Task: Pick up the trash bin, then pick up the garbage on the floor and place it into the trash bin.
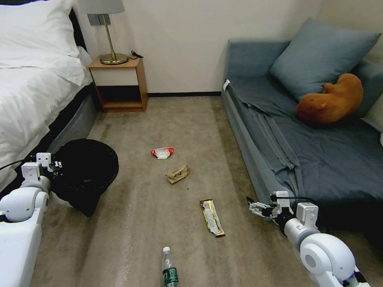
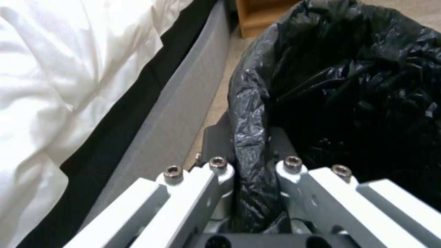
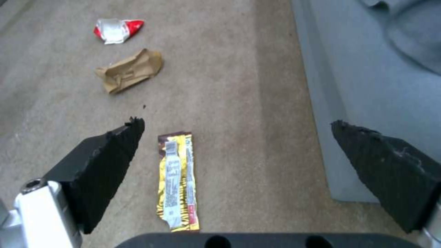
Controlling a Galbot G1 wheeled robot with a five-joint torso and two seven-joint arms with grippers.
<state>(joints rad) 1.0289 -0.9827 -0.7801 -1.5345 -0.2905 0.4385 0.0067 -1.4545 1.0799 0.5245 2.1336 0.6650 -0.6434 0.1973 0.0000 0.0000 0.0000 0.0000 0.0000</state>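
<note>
Left end effector [image 2: 250,162] clamped on trash bin [image 1: 85,171] rim beside bed [image 1: 32,87], right end effector [image 3: 239,151] spread wide, empty, above yellow-brown wrapper [image 3: 178,181] on beige carpet [image 1: 167,119].

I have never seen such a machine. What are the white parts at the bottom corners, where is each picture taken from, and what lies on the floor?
The white parts are a robot's two arms. The head view looks down from its head; the other two come from cameras on its wrists. The left end effector is clamped on the rim of the trash bin, which is lined with a black bag, beside the bed. The right end effector is open and empty above the carpet, near the sofa. On the floor lie a red-and-white wrapper, crumpled brown paper, a long yellow-brown wrapper and a clear bottle.
</note>
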